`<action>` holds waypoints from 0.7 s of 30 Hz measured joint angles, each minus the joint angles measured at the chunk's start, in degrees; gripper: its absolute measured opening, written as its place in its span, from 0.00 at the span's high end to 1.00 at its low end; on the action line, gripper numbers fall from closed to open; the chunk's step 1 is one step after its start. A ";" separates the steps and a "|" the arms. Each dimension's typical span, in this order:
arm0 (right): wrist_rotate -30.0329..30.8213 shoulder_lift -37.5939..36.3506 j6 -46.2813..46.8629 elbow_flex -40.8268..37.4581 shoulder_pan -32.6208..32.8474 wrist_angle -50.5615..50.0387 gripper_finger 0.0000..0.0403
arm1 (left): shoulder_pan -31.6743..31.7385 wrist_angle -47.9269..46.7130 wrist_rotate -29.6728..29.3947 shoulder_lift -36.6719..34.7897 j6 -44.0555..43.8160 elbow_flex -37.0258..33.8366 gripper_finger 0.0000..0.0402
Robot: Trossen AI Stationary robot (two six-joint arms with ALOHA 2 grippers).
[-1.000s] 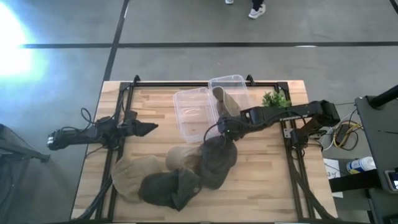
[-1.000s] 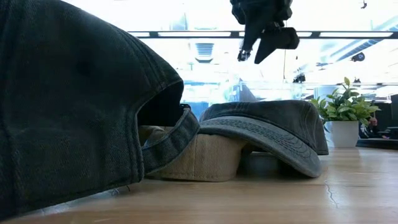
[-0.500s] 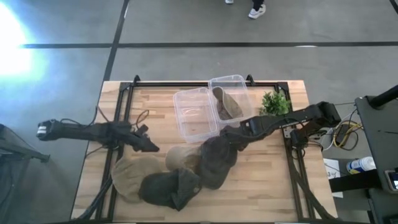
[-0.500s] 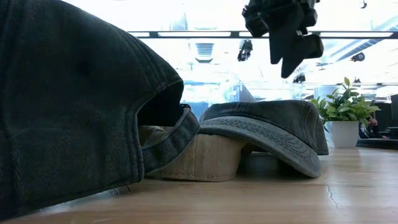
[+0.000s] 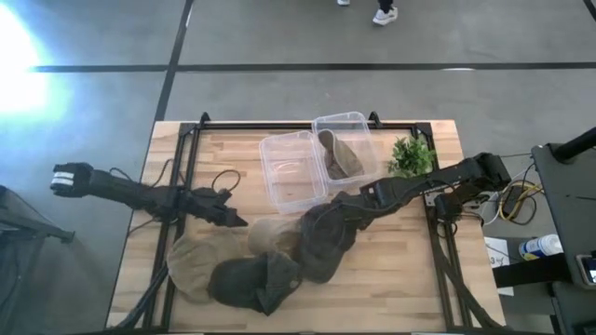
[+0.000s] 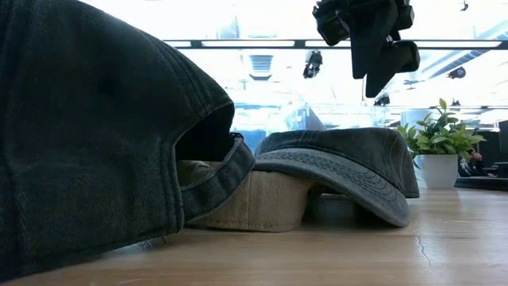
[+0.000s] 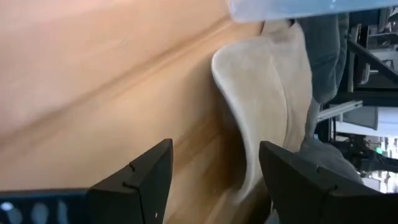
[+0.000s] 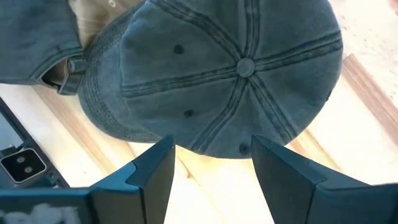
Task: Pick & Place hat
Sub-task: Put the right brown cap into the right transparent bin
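Several caps lie in a pile near the table's near edge. A beige cap (image 5: 272, 234) (image 7: 261, 81) lies in the middle, with a dark grey cap (image 5: 326, 244) (image 8: 236, 68) (image 6: 341, 159) overlapping its right side. Another beige cap (image 5: 197, 262) and a dark cap (image 5: 253, 284) lie nearer. A tan cap (image 5: 340, 156) lies inside the right clear container (image 5: 358, 126). My left gripper (image 5: 235, 221) (image 7: 214, 152) is open, low and just left of the middle beige cap. My right gripper (image 5: 337, 207) (image 8: 211, 146) (image 6: 377, 56) is open and hangs above the dark grey cap's crown.
An empty clear container (image 5: 279, 149) stands left of the one with the tan cap. A small potted plant (image 5: 413, 154) (image 6: 440, 147) stands at the far right. Black frame rails (image 5: 182, 177) run along the table's sides. Bare wood lies at the far left and near right.
My left gripper has moved toward the table's near edge and to the right, reaching low toward the middle beige cap. My right gripper has drawn back from the containers toward the near edge and now stands over the dark grey cap.
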 joint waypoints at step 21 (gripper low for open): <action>0.04 0.01 -0.06 0.00 -0.01 -0.07 0.49 | -5.97 20.75 7.86 31.05 8.33 11.87 0.43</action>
